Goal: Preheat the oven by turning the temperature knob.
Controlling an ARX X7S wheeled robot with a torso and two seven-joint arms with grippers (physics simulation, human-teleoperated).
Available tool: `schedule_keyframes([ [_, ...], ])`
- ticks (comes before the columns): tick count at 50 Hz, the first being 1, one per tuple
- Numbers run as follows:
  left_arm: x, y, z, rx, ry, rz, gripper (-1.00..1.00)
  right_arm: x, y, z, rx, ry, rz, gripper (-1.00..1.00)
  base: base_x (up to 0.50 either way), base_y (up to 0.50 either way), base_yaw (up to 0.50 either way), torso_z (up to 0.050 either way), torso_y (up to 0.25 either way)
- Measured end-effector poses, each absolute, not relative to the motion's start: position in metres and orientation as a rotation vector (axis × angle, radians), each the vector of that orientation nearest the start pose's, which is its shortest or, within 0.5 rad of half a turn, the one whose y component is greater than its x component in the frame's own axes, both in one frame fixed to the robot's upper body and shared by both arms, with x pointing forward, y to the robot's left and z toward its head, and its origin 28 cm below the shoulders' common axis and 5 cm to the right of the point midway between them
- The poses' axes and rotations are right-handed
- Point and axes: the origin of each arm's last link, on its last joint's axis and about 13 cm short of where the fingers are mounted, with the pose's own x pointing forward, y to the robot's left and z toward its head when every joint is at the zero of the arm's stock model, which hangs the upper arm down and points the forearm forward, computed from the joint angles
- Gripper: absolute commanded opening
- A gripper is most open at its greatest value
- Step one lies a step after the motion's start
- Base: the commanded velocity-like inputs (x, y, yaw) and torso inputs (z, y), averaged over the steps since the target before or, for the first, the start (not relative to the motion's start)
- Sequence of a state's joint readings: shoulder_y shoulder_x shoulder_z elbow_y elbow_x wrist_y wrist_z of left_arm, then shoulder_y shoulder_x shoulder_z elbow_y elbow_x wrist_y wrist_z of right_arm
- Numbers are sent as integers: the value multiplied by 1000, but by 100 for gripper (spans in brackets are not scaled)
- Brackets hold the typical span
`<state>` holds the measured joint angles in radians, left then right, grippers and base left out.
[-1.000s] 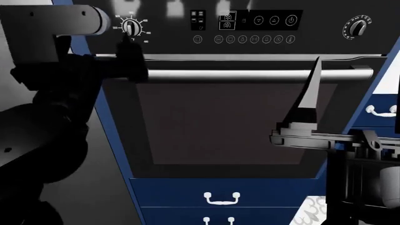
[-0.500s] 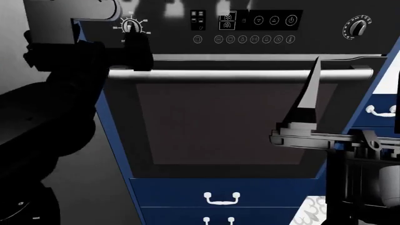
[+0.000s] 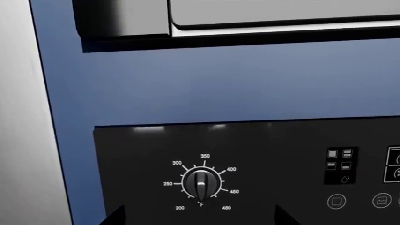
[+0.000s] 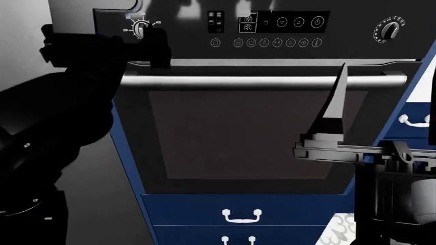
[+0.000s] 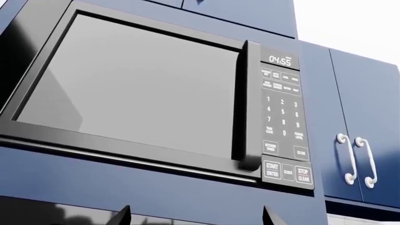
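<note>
The temperature knob [image 4: 140, 28] sits at the upper left of the head view on the oven [image 4: 259, 138] panel, with the left claw [image 4: 151, 43] just beside it, fingers spread either side and gripping nothing. The right claw [image 4: 338, 97] points upward at centre right before the oven door; how far it is parted I cannot tell.

Left tool [image 4: 151, 43] partly hides the temperature knob [image 4: 140, 28].

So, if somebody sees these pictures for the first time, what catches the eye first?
Probably the black oven with its long silver bar handle, filling the head view. Next, the dark left arm, its gripper raised at the temperature knob on the panel's left end. The right wrist view stands out too: a built-in microwave showing 04:55, set in blue cabinets.
</note>
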<state>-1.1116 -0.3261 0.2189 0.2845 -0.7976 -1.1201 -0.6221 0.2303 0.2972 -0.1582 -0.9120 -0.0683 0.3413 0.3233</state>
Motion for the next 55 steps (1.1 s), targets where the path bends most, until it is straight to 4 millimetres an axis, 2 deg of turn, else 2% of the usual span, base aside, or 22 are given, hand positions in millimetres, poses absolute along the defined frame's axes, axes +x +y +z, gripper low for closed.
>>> schedule_keyframes([
  [55,351,208,290,56,-67,30,100,187,-106,211,-200,-809,-138,100,0,0,0,0,0],
])
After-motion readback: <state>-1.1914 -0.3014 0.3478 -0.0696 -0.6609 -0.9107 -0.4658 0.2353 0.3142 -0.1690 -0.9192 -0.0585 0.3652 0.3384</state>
